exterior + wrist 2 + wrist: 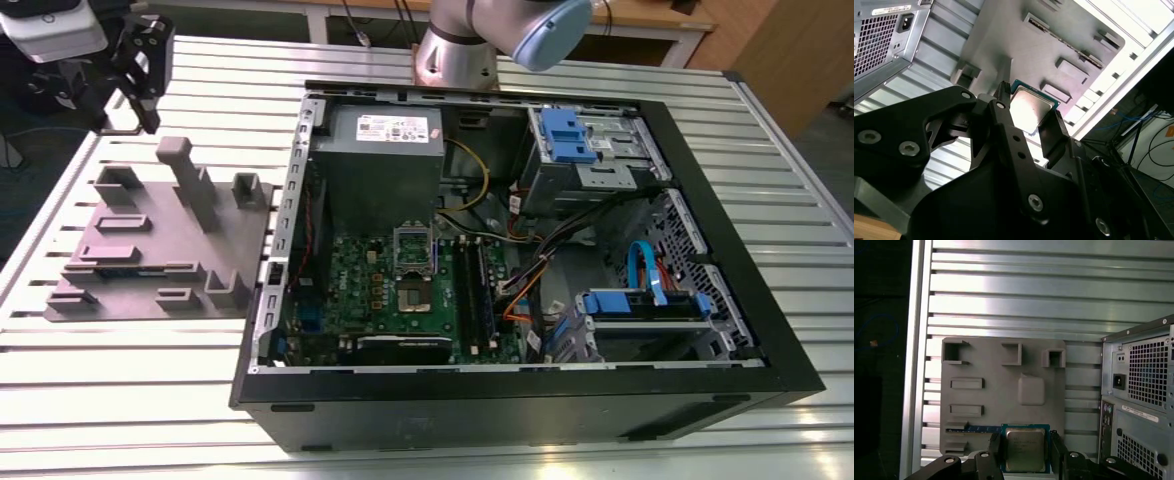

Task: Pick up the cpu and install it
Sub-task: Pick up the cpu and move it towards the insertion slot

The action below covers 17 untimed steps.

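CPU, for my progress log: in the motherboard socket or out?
Out: the end effector grips the CPU in the air near the tray, outside the computer case.

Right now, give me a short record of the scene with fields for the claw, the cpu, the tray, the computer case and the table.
claw: shut on the cpu, one finger on each of two opposite edges
cpu: metal top towards both wrist cameras, held in the air above the tray
tray: grey plastic with raised blocks, lying flat on the table beside the case
computer case: on its side, panel off, motherboard exposed inside
table: slatted metal, carrying the tray and the case
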Each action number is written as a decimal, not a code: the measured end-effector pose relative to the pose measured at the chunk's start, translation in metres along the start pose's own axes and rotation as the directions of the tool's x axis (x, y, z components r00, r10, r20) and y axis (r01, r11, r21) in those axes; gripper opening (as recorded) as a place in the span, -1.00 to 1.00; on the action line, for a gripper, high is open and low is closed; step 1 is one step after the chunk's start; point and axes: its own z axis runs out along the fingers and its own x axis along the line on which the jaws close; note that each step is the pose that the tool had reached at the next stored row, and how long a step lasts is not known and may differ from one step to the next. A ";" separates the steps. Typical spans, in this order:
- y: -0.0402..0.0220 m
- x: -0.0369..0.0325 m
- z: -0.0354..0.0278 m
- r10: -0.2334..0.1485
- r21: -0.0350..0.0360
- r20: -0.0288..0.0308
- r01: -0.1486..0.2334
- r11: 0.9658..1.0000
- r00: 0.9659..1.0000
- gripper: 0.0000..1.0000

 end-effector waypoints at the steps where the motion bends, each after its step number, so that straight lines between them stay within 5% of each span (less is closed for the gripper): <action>1: 0.0000 -0.0004 0.0000 0.000 0.000 0.000 0.000 1.000 1.000 -0.06; 17: -0.0001 -0.0054 -0.0001 0.000 0.000 0.000 0.000 1.000 1.000 -0.06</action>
